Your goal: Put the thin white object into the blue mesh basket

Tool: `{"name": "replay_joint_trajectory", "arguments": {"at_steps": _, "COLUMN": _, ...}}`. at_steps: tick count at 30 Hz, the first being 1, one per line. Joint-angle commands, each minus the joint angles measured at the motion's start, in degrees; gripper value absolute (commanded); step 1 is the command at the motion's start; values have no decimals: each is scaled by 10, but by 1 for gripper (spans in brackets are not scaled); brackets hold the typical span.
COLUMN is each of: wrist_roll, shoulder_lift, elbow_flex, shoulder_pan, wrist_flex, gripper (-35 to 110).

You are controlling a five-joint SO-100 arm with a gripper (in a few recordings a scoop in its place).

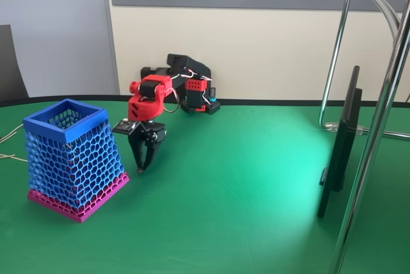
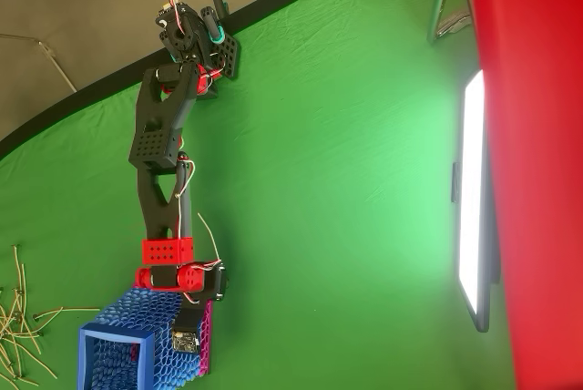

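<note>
Although the gripper point(image 1: 141, 166) hangs low over the green table point(image 1: 243, 178), just beside the blue mesh basket point(image 1: 72, 159), its fingers look nearly closed and I cannot tell whether they hold the thin white object. It isn't discernible here, so delivery seems unfinished.

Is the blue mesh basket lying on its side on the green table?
No, in the fixed view the blue mesh basket stands upright on its pink base, open rim facing up.
</note>
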State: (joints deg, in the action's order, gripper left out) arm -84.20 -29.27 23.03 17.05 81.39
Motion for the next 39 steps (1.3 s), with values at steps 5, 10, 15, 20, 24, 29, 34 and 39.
{"name": "replay_joint_trajectory", "arguments": {"at_steps": 5, "wrist_roll": 49, "shoulder_lift": -143, "elbow_flex": 69, "shoulder_pan": -45, "wrist_flex": -3, "gripper": 1}}
{"name": "replay_joint_trajectory", "arguments": {"at_steps": 10, "wrist_roll": 78, "shoulder_lift": -210, "elbow_flex": 93, "shoulder_pan": -67, "wrist_flex": -7, "gripper": 1}}
{"name": "replay_joint_trajectory", "arguments": {"at_steps": 15, "wrist_roll": 90, "shoulder_lift": -272, "elbow_flex": 96, "shoulder_pan": -73, "wrist_flex": -20, "gripper": 1}}
{"name": "replay_joint_trajectory", "arguments": {"at_steps": 20, "wrist_roll": 58, "shoulder_lift": -330, "elbow_flex": 98, "shoulder_pan": -56, "wrist_flex": -83, "gripper": 1}}
{"name": "replay_joint_trajectory", "arguments": {"at_steps": 24, "wrist_roll": 18, "shoulder_lift": -371, "elbow_flex": 105, "shoulder_pan": -34, "wrist_flex": -149, "gripper": 1}}
{"name": "replay_joint_trajectory", "arguments": {"at_steps": 29, "wrist_roll": -18, "shoulder_lift": -396, "elbow_flex": 98, "shoulder_pan": -11, "wrist_flex": -258, "gripper": 0}}
{"name": "replay_joint_trajectory", "arguments": {"at_steps": 34, "wrist_roll": -76, "shoulder_lift": -399, "elbow_flex": 98, "shoulder_pan": 16, "wrist_flex": -396, "gripper": 0}}
{"name": "replay_joint_trajectory", "arguments": {"at_steps": 39, "wrist_roll": -141, "shoulder_lift": -360, "elbow_flex": 66, "shoulder_pan": 46, "wrist_flex": -488, "gripper": 0}}
